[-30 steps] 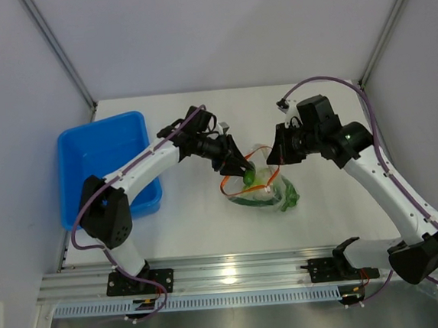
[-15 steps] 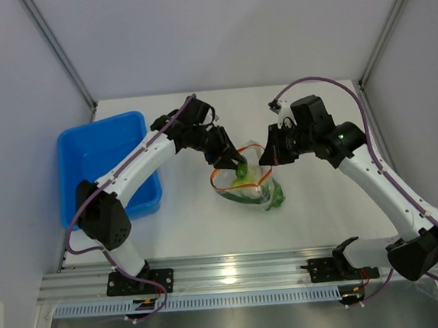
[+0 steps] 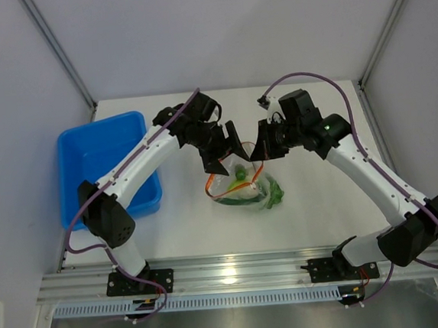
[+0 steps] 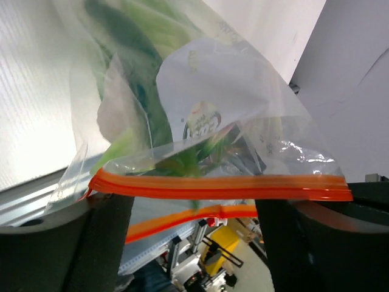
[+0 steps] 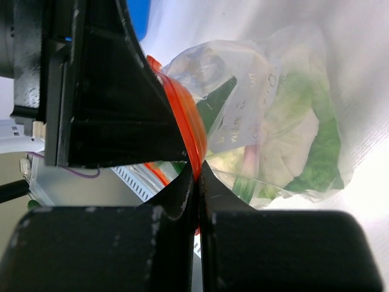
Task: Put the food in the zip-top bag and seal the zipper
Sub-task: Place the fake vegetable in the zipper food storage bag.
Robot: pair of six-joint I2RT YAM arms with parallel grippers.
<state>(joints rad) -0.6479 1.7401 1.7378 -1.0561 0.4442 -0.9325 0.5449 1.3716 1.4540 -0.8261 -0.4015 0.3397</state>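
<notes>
The zip-top bag (image 3: 242, 186) hangs in the middle of the table, clear and crinkly, with the food (image 3: 272, 196) inside it as green and pale leafy pieces (image 5: 285, 128). My right gripper (image 3: 259, 154) is shut on the orange zipper (image 5: 193, 137) at one end of the mouth, the strip pinched between its fingertips (image 5: 199, 177). My left gripper (image 3: 224, 154) stands open at the mouth. In the left wrist view one zipper lip (image 4: 219, 185) stretches straight across in front of both spread fingers (image 4: 103, 243), and the other lip (image 4: 182, 220) sags behind it, so the mouth gapes.
A blue plastic bin (image 3: 87, 149) sits at the left of the table, beside the left arm. Grey walls close off the back and both sides. The aluminium rail (image 3: 236, 270) with the arm bases runs along the near edge.
The left gripper, earlier pinched at the bag's mouth, has opened wide. Both grippers have shifted toward the back and left, taking the bag with them.
</notes>
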